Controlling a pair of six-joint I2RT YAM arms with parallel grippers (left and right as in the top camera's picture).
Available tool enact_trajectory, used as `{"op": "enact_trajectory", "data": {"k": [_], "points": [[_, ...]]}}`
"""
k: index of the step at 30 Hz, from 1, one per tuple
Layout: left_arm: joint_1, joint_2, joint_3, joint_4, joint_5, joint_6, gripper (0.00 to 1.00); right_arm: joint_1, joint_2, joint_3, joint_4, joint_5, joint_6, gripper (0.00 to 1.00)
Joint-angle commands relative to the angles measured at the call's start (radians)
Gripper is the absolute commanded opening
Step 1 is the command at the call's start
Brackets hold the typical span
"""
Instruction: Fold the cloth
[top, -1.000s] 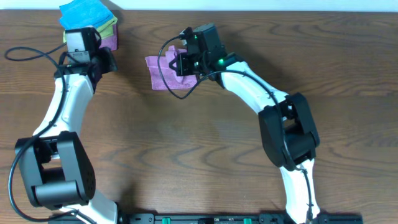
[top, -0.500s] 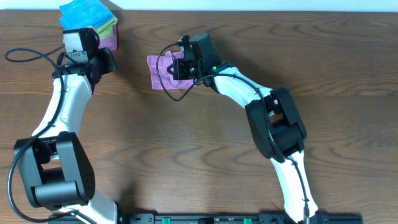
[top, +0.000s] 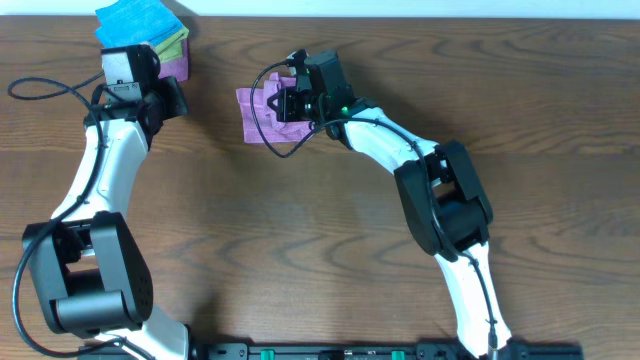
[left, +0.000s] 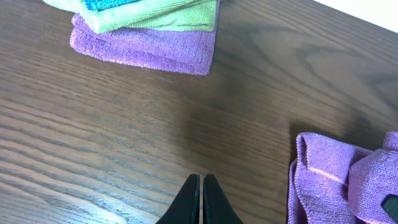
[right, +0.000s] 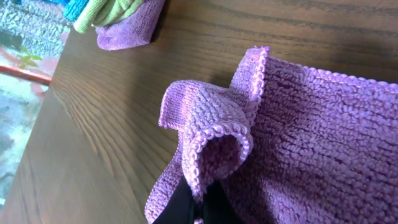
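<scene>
Now: right gripper (right: 200, 204) pinches raised edge of cloth (right: 311, 130), near desk (top: 560, 120) far edge; left gripper (left: 201, 194) pressed together, empty. Carry edge low, align hems before release.

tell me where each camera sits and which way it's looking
overhead: above the table, looking straight down; the left arm and right arm show, plus the purple cloth and a stack of folded cloths.
left wrist: on the left arm, low over the wood, facing the stack; the shut left gripper shows at the bottom edge.
right wrist: on the right arm, close over the cloth; the right gripper pinches a raised fold of it.
shared: both wrist views catch the stack and the cloth.
</scene>
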Motion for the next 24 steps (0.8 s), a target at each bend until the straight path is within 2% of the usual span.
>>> {"op": "enact_trajectory", "data": {"k": [1, 2, 4, 5, 7, 16, 24], "points": [[0.003, -0.026, -0.008, 0.0, 0.004, -0.011, 0.06, 0.006, 0.013, 0.007, -0.001, -0.015, 0.013, 0.01], [0.003, -0.026, -0.008, 0.0, 0.004, -0.011, 0.06, 0.006, 0.013, 0.007, -0.001, -0.017, 0.013, 0.06], [0.003, -0.026, -0.008, 0.0, 0.004, -0.011, 0.06, 0.006, 0.013, 0.007, 0.001, -0.032, 0.025, 0.71], [0.003, -0.026, -0.008, 0.0, 0.003, -0.011, 0.06, 0.006, 0.013, 0.007, 0.008, -0.055, 0.025, 0.85], [0.003, -0.026, -0.008, 0.001, 0.003, -0.011, 0.06, 0.006, 0.013, 0.007, 0.022, -0.107, 0.025, 0.99], [0.008, -0.026, -0.008, 0.014, -0.005, -0.011, 0.06, 0.005, 0.013, 0.007, 0.156, -0.274, 0.163, 0.99], [0.008, -0.026, -0.008, 0.031, -0.005, -0.011, 0.06, 0.043, 0.013, 0.007, 0.149, -0.204, 0.149, 0.99]]}}
